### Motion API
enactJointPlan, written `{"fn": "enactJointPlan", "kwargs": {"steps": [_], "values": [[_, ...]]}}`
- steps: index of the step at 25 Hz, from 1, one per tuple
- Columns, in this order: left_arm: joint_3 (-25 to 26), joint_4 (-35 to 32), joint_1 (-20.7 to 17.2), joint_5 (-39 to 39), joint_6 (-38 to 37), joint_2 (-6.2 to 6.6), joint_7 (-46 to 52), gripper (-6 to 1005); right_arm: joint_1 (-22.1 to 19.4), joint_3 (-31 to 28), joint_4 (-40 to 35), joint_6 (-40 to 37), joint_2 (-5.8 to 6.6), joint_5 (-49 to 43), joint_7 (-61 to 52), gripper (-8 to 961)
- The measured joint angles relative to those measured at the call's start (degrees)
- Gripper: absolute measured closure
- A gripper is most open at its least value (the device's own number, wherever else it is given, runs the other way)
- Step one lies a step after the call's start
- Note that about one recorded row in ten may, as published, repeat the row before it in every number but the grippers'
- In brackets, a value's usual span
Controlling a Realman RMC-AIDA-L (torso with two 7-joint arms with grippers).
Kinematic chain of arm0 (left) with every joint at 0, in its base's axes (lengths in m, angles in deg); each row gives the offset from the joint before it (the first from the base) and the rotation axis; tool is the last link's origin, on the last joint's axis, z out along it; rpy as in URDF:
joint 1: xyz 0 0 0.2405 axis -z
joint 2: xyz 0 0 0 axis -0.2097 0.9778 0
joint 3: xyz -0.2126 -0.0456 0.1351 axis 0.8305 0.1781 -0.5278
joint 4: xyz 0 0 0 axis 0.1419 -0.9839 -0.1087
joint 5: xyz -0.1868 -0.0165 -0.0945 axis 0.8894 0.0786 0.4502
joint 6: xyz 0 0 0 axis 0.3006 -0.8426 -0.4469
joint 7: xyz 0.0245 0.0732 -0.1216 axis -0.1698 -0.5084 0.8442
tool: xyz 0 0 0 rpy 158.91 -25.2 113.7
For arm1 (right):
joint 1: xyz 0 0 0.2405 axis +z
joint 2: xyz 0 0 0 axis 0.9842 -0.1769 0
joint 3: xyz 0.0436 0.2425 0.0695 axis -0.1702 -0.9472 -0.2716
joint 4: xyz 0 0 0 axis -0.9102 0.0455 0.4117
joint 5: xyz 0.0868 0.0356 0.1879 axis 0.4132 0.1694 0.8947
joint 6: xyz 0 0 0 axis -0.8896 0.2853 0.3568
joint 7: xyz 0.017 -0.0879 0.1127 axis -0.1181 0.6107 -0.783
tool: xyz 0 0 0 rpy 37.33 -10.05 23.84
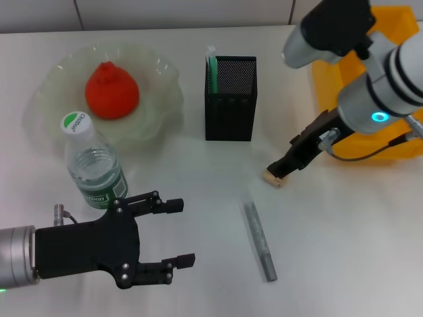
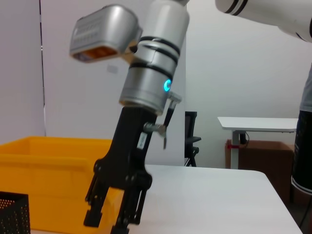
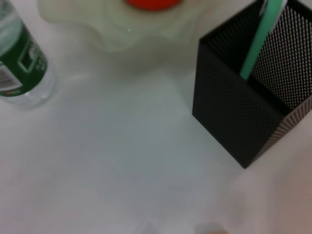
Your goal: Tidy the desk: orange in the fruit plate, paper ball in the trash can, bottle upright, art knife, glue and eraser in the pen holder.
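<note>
The right claw (image 1: 280, 173) is just above the desk (image 1: 344, 251), its tips open near the small tan eraser (image 1: 272, 178). The left claw (image 1: 182, 232) hangs wide open beside the upright bottle (image 1: 94, 165).

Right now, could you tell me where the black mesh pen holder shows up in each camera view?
Head view: pen holder stands upper centre, between the fruit plate and the yellow bin.
Left wrist view: only a corner shows, bottom left, before the bin.
Right wrist view: at the right edge.
Shared landmark: the green stick inside it.
</note>
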Motion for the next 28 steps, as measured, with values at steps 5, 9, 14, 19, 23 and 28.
{"fn": "enactJointPlan", "kwargs": {"steps": [5,9,14,19,23,28], "values": [[0.0,0.0,0.1,0.0,0.0,0.0,0.0,211,3.3,2.5,6.7,2.9,0.06,-0.1,0.1,274],[0.0,0.7,0.3,0.1,0.1,0.0,0.0,211,4.8,4.0,9.7,4.6,0.03,-0.1,0.1,281],[0.0,0.8,0.4,0.0,0.2,0.01,0.0,211,6.3,4.9,13.1,6.2,-0.03,-0.2,-0.2,290],[0.0,0.8,0.4,-0.1,0.2,0.01,0.0,211,7.2,4.9,15.5,7.8,-0.13,0.1,-0.3,317],[0.0,0.8,0.4,-0.1,0.3,0.01,0.0,211,7.6,4.9,16.5,8.2,-0.18,0.1,-0.3,398],[0.0,0.8,0.4,-0.1,0.3,0.07,0.0,211,8.1,4.9,17.9,8.6,-0.23,0.3,-0.3,500]]}}
